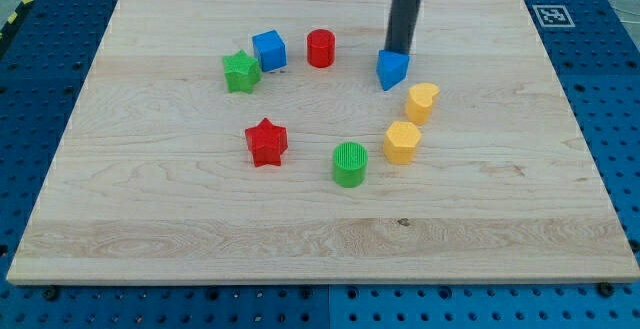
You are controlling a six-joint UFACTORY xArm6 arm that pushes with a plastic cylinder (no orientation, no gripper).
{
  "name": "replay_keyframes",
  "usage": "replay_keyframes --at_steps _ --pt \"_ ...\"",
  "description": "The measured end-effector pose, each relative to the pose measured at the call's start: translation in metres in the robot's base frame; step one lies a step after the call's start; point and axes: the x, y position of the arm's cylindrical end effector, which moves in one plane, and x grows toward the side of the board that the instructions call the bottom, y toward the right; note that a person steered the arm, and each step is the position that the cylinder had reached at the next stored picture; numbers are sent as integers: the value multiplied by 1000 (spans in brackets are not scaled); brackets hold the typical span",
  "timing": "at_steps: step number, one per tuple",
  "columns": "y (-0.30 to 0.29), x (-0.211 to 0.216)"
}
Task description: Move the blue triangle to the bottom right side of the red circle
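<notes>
Touching blue triangle (pixel 392 69) from above, my tip (pixel 398 52).

My tip (pixel 399 51) touching blue triangle (pixel 392 69) (top edge), right of red circle (pixel 320 47).

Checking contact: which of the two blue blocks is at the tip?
The blue triangle, right of the red circle; my tip sits at its top edge. The blue cube lies left, apart.
</notes>
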Motion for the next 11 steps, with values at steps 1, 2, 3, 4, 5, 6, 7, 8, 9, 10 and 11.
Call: replay_keyframes --at_steps 1,2,3,4,5,6,7,8,9,10,11 --pt "-29 -4" --pt "-39 -5" --pt "-11 -42" --pt "25 -37" --pt "32 -10" --pt "41 -7" --pt "54 15" --pt "49 28" --pt "29 27" --pt "21 26" --pt "21 17"
